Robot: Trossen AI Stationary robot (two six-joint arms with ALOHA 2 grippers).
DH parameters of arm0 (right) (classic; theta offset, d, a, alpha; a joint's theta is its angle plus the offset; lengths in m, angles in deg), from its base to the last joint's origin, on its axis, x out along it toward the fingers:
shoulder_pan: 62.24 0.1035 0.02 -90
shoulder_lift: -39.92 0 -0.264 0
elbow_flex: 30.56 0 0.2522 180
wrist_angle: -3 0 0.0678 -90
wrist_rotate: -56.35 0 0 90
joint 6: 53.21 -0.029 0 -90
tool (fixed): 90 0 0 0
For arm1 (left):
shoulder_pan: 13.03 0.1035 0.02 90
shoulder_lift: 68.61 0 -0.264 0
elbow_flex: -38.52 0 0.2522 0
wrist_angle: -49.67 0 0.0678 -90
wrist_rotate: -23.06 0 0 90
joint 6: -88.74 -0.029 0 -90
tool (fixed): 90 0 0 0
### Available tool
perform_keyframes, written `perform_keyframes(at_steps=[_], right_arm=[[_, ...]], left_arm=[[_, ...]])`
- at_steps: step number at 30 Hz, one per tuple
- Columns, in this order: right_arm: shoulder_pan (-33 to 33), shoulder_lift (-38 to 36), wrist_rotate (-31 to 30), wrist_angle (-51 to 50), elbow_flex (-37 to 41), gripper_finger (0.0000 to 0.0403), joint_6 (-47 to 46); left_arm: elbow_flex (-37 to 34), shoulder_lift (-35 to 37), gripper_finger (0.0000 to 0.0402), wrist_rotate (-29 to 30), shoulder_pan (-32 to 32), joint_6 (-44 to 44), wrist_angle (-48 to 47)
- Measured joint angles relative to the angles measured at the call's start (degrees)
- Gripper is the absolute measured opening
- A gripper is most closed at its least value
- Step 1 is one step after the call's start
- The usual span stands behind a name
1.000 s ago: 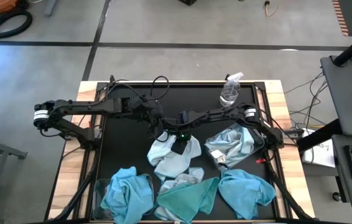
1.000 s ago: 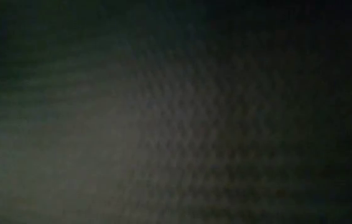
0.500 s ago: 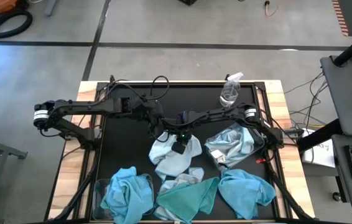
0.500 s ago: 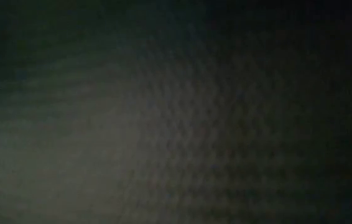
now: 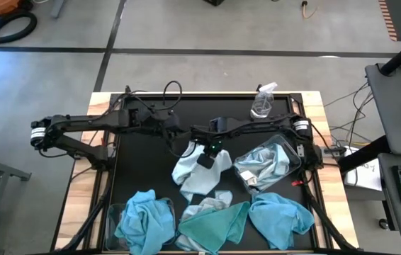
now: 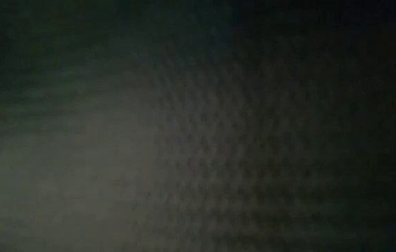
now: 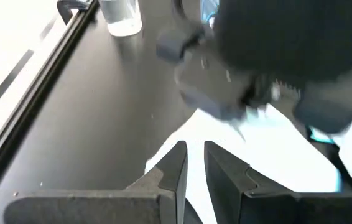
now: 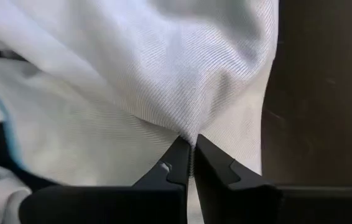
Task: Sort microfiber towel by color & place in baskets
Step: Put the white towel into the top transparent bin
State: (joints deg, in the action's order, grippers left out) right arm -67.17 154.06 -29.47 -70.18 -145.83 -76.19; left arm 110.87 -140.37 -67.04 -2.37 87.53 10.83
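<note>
A pale whitish-blue microfiber towel [image 5: 199, 172] lies mid-table, its far part pulled up. My right gripper [image 5: 205, 155] is shut on it, and my left gripper [image 5: 184, 144] is at its far left edge, fingers slightly apart with nothing between them. The right basket [image 5: 294, 157] holds pale towels [image 5: 263, 164]. The left basket [image 5: 113, 216] holds sky-blue towels [image 5: 144, 218]. A teal towel [image 5: 218, 225] and a blue towel [image 5: 280, 212] lie near the front edge. The low view is dark. My left gripper has nothing in the narrow gap between its fingers, coming at a slant from the table's left. My right gripper pinches a raised fold [image 8: 191, 127] in the pale towel's middle between its two fingertips, pointing steeply down from above. The cloth is drawn into a peak at the tips, and the towel's near part [image 5: 197, 185] lies on the table.
A clear spray bottle [image 5: 262, 103] stands at the far right of the black mat. Another pale towel [image 5: 211, 204] lies partly under the teal one. Bare mat [image 5: 144, 166] shows at the left and along the far side.
My right gripper has risen and drawn back toward the far edge, pulling the pale towel's middle up into a peak while its near part stays on the table. My left gripper has drawn back a little to the left without the towel.
</note>
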Motion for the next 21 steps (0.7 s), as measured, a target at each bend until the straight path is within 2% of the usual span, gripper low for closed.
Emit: perform_keyframes(at_steps=[10,16,21], right_arm=[[0.05,-9.09,-5.12,-4.29,0.00,0.0009,-4.83],[0.57,-15.65,-8.03,-5.25,0.00,0.0009,-10.25],[2.82,-20.66,-11.15,-5.23,0.00,0.0009,-14.77]], left_arm=[[-0.02,5.83,0.0040,1.18,0.02,0.31,-5.73],[-0.13,8.22,0.0040,5.32,0.02,0.57,-8.27],[-0.47,9.39,0.0040,5.64,0.04,0.66,-9.47]])
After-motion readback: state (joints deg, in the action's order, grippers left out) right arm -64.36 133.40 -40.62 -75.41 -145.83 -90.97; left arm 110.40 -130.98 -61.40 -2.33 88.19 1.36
